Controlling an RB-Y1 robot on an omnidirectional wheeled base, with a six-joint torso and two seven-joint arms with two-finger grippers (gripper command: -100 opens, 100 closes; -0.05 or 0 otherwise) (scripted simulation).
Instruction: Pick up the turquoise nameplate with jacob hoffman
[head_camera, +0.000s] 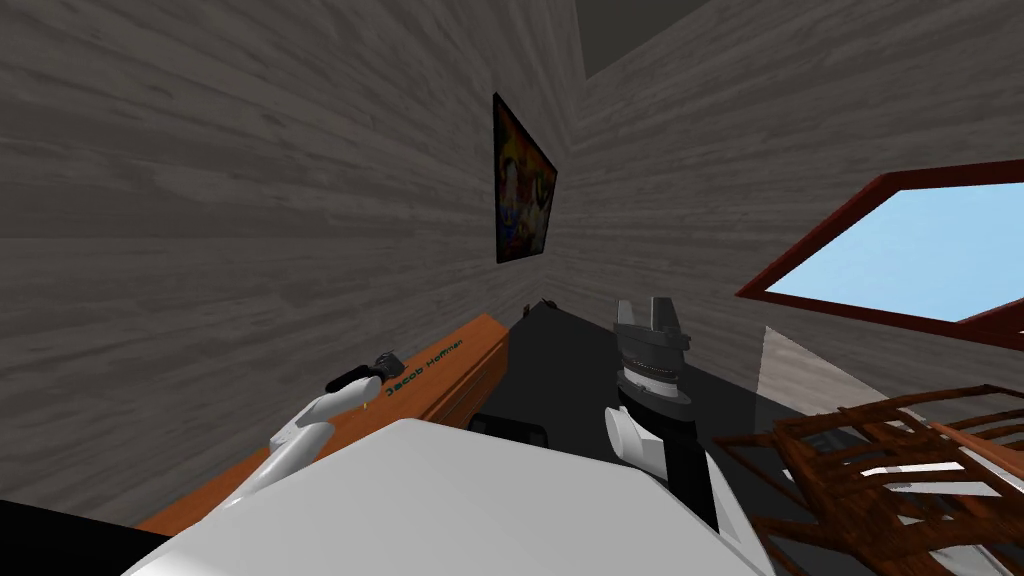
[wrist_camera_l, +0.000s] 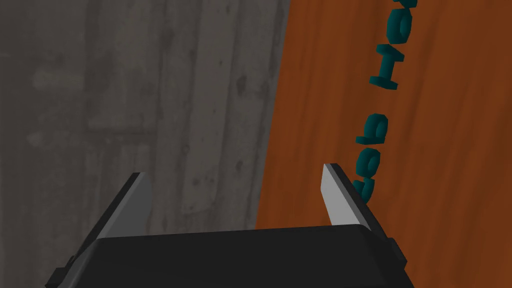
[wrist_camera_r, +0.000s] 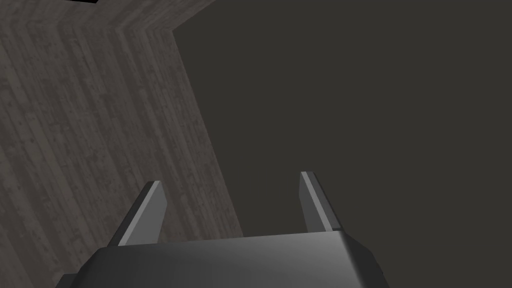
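The left forearm (head_camera: 300, 440) is a smooth white tube that narrows to a black wrist joint (head_camera: 350, 378). The right forearm (head_camera: 692, 475) is black, capped by a rounded white cuff (head_camera: 628, 435) (capsule-shaped). Beyond the cuff is a dark grey ribbed collar (head_camera: 650, 365) with a pale toothed ring. The left jaws and right jaws are built alike. Each has a matte dark box (wrist_camera_l: 240, 260) with chamfered corners, and the right one has a grey sheen. Each box carries two thin, light grey blade fingers (wrist_camera_r: 312, 200) with darker backs.

- We read the nameplate (head_camera: 426, 367) as raised dark teal letters spelling "Jacob Hoffman".
- We find it lying flat on the orange-brown wooden table (head_camera: 480, 337).
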